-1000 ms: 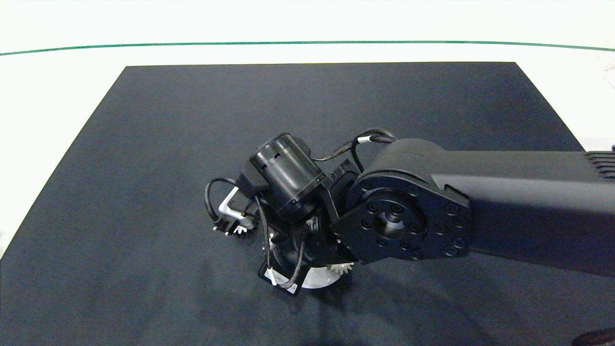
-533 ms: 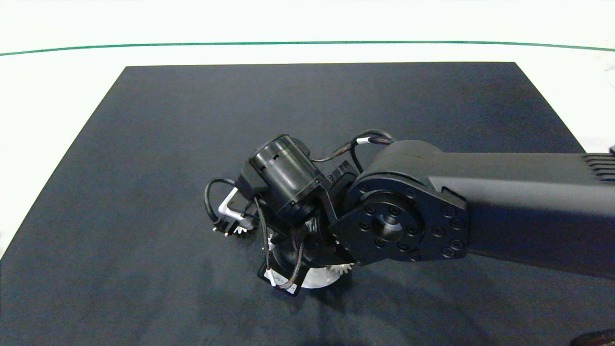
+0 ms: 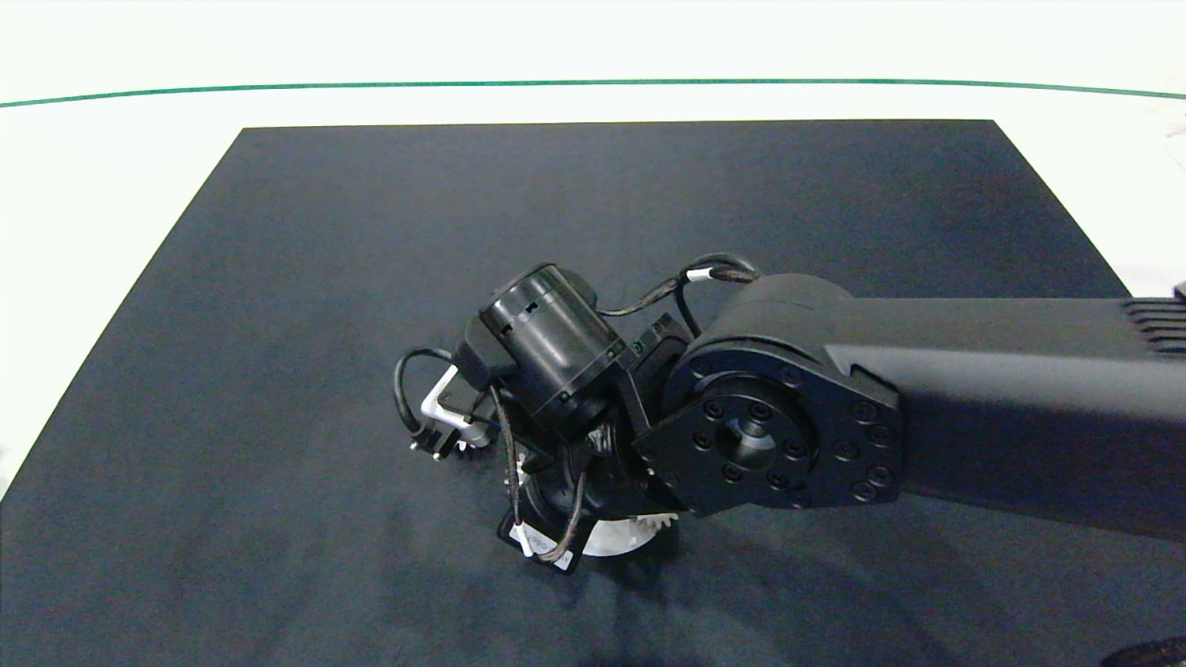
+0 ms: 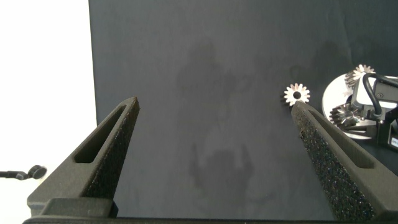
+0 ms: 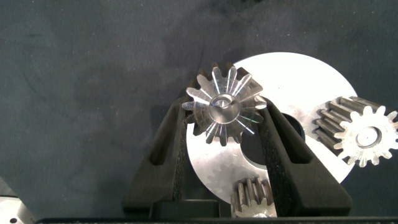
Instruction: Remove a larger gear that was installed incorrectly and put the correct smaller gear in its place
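My right gripper (image 5: pixel 225 115) is shut on the larger gear (image 5: pixel 221 93), a silver gear with a small dark centre hole. It holds the gear over the rim of the round silver plate (image 5: pixel 298 74). A dark opening in the plate (image 5: pixel 255 144) shows between the fingers. The smaller gear (image 4: pixel 296 94), star-like with a wide centre hole, lies flat on the black mat beside the plate (image 4: pixel 333 99). In the head view the right wrist hides the gripper, and only an edge of the plate (image 3: pixel 607 541) shows. My left gripper (image 4: pixel 216 104) hangs open over bare mat.
Two gears with pale centres stand on the plate, one (image 5: pixel 364 134) at its edge and one (image 5: pixel 252 198) close to my right fingers. The black mat (image 3: pixel 278 278) lies on a white table (image 3: pixel 93 185); a green line (image 3: pixel 593 82) runs across the far side.
The right arm's wrist has hardly moved. Barely less of the silver plate shows under it in the head view.
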Controlling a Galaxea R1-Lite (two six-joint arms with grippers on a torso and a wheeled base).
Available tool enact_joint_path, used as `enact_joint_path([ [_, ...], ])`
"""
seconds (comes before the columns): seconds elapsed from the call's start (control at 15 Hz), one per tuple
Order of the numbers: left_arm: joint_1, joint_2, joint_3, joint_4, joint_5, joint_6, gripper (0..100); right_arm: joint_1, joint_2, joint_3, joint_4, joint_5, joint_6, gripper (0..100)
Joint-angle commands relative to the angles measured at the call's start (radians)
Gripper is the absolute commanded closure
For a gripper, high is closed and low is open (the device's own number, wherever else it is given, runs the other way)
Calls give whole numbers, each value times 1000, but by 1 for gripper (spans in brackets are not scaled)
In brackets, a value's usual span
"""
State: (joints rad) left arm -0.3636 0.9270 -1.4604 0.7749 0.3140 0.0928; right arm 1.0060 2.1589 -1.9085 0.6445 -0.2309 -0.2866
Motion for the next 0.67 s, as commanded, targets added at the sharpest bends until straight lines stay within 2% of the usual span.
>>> enact_joint_path([
  [0.07, 0, 3, 0, 4, 2, 1, 0, 0, -4, 8, 4, -4, -2, 75],
  [0.67, 0, 4, 2, 4, 2, 1, 0, -7, -30, 26, 4, -4, 1, 75],
])
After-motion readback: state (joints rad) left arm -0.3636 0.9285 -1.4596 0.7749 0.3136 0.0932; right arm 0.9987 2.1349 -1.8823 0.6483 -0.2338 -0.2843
